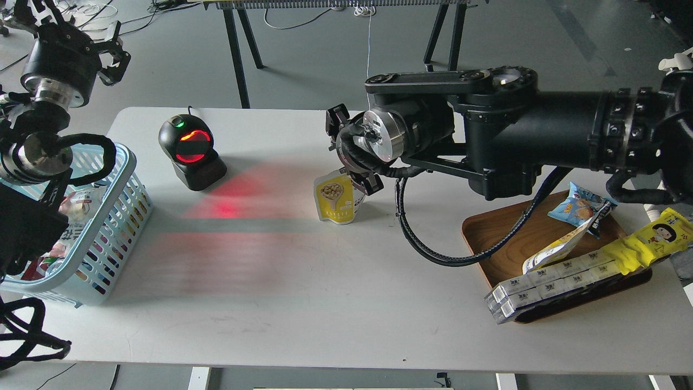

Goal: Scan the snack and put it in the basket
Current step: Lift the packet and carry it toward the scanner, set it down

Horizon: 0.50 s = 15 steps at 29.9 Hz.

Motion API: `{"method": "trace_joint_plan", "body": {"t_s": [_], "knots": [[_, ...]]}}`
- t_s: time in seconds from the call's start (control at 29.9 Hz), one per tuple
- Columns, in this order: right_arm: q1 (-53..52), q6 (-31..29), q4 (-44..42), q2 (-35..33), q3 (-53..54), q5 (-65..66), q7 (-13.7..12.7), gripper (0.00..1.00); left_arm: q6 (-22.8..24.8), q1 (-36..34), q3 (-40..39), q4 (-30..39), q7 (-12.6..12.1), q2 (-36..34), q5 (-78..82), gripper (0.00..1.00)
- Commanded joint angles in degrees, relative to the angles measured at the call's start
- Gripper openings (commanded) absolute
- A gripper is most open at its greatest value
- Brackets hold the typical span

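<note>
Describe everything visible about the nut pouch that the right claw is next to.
The nut pouch is a small flat stand-up bag, yellow with a white lower edge and a picture of round beige nuts on its front. It looks like glossy plastic film. It stands roughly upright, front toward the camera and slightly tilted, with its bottom on the white table, right of the scanner. The right claw is open beside its upper right edge; its top is partly hidden behind the claw.

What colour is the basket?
Light blue basket, seen best in the head view.
</note>
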<state>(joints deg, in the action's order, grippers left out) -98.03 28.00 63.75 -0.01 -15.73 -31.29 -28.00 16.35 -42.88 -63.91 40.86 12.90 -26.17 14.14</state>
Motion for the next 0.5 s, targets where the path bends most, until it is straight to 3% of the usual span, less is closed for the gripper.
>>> {"method": "trace_joint_plan", "body": {"t_s": [0.0,0.33,0.47], "knots": [[-2.95,0.0,0.15,0.01,1.4,0.17,0.0,0.95,-0.18,-0.01,-0.08,-0.08,-0.07,-0.81,-0.08,1.0],[-7.18,0.0,-0.11,0.01,6.58,2.46,0.0,0.95,0.26,-1.67,0.8,1.76,-0.06,-4.41,0.19,1.0],[-6.48,0.0,-0.11,-8.94,9.31,4.13,0.0,0.95,0.35,-2.29,1.24,6.32,-0.41,-7.13,0.89,1.0]]}}
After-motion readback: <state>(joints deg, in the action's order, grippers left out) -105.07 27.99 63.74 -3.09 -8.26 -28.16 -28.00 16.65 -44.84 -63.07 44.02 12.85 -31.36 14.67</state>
